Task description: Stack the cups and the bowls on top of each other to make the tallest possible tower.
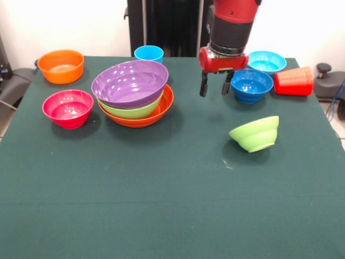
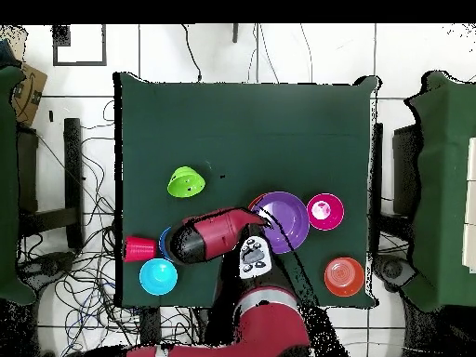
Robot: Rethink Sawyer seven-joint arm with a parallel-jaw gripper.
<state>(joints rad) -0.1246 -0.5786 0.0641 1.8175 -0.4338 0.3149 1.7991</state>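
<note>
- A dark green cloth is covering the table from edge to edge, lying mostly flat with faint creases.
- A white wall is standing behind the table.
- A white tiled floor is showing all round the table in the overhead view.
- Black cables are trailing over the floor beside the table.
- A cardboard box is sitting near the table's corner.

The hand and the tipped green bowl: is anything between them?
No. In the front view only bare green cloth lies between the hand and the small lime green bowl tipped on its side.
</note>
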